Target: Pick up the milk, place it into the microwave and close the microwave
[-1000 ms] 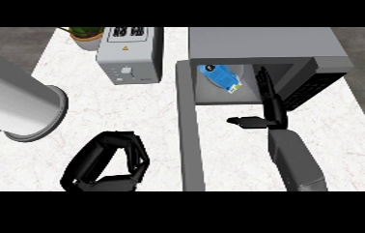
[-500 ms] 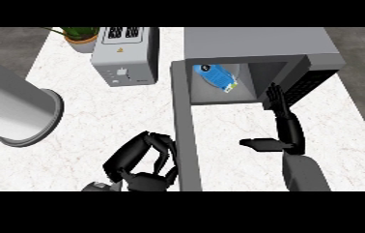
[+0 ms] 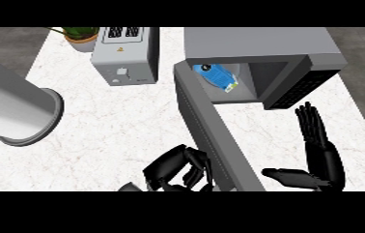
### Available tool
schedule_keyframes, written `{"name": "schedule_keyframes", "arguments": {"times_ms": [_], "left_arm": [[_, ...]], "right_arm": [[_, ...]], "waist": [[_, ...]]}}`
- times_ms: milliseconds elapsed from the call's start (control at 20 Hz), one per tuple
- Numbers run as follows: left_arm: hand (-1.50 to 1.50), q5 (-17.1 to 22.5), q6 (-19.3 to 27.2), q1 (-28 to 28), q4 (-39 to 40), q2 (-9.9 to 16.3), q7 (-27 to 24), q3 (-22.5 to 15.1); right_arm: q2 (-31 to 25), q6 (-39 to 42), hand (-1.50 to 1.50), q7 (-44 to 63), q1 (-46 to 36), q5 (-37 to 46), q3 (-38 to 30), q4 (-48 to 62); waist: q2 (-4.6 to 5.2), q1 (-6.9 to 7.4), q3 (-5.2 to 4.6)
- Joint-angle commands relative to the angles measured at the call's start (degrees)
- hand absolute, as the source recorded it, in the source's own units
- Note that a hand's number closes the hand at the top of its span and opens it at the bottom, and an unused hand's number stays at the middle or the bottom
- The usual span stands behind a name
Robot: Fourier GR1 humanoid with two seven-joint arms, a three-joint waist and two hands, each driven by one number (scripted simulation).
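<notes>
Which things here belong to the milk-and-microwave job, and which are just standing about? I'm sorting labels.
Job:
- milk, lying inside the microwave
- microwave door, open
- left hand, curled beside the door
- right hand, open

Bystanders:
- toaster
- potted plant
- grey cylinder

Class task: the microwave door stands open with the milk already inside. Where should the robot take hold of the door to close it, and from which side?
Probably the microwave door near its free end, low in the view, pushed from its outer left face. The left hand is already beside that face, and the milk lies clear inside the microwave.
</notes>
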Motion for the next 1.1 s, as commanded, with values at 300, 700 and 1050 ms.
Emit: {"name": "schedule_keyframes", "arguments": {"times_ms": [300,700,1050], "left_arm": [[1.50,13.4,26.6,-12.9,12.4,-0.3,-0.2,-20.9],[1.50,26.0,40.5,-21.1,12.5,-0.3,-2.3,-23.3],[1.50,33.2,45.7,-27.9,15.2,-0.3,-6.4,-22.3]], "right_arm": [[-3.4,9.3,-1.50,10.1,7.1,-11.8,-1.3,-17.9],[-6.4,13.4,-1.50,15.0,7.2,-17.6,-1.2,-24.3],[-9.7,18.5,-1.50,17.4,5.7,-20.7,1.1,-27.5]], "waist": [[0.68,-1.83,-0.04],[1.19,-4.70,-0.15],[2.00,-7.88,-0.19]]}}
